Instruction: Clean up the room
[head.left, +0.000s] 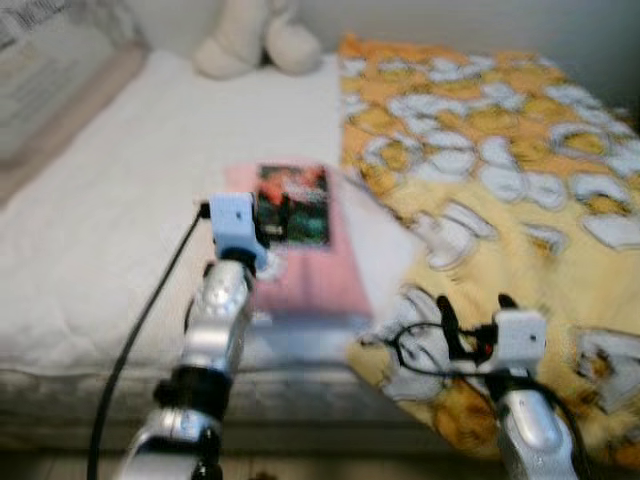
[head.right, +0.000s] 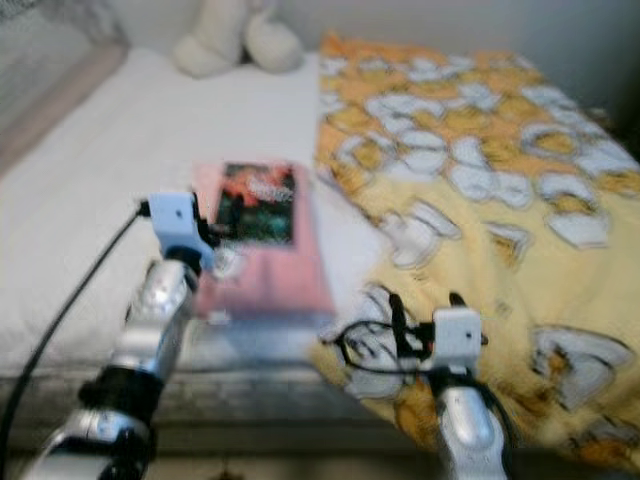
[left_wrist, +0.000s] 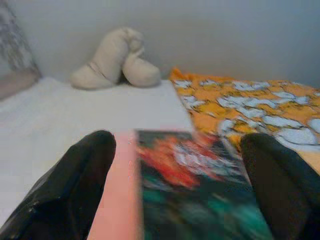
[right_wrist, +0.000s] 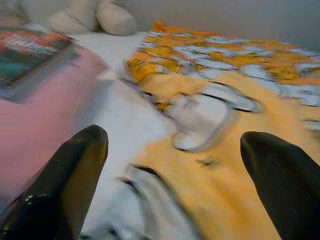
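No lettering is readable (the book (head.left: 292, 204) cover is blurred).

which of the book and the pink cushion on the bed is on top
The dark book with the red and green cover; it lies on the larger pink cushion.

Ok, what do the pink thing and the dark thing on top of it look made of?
Pink cushion: soft, padded, rounded edges, likely fabric; blur leaves it open. Dark book: printed, slightly glossy cover, likely paper or card. Left pincer open over it.
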